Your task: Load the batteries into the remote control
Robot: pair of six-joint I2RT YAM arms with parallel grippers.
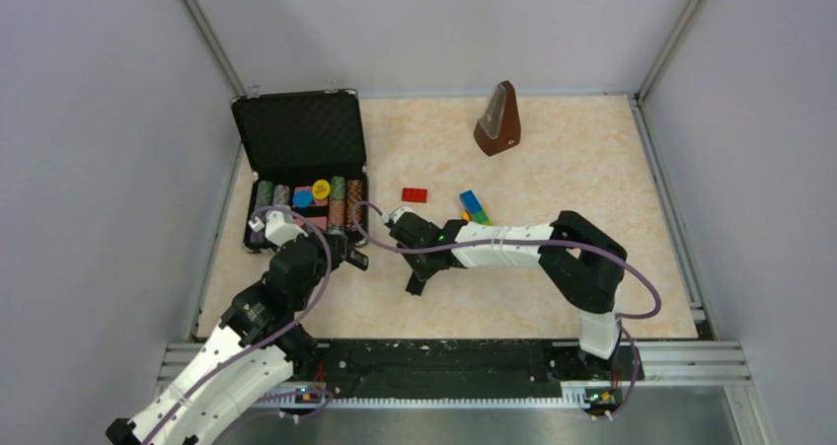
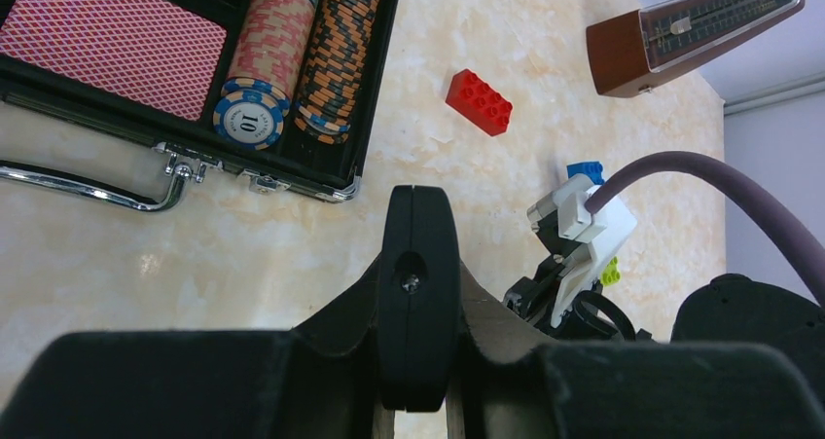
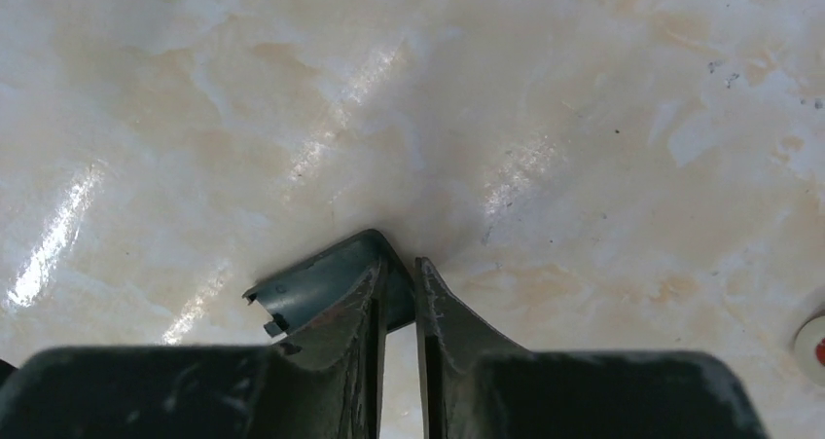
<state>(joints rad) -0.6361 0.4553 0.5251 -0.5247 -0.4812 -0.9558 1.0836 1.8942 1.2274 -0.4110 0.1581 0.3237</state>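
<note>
Left gripper [image 1: 347, 258] clamps the remote [image 2: 418, 283] edge-up near the case [image 1: 296, 129], likely presenting its battery bay, while the right gripper [image 3: 399, 283] has narrow jaws pinching the cover [image 3: 311, 288] on the table [image 3: 486, 89]; no batteries visible.

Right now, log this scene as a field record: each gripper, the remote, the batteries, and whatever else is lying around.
left gripper: shut on the remote control, which is seen end-on between its fingers
right gripper: jaws nearly together, with a thin dark cover piece apparently pinched at the tips
batteries: not seen in any view
case: open, at the far left, with poker chips inside
metronome: far side, right of centre
loose bricks: red brick and blue-green brick, beyond the right arm
</note>
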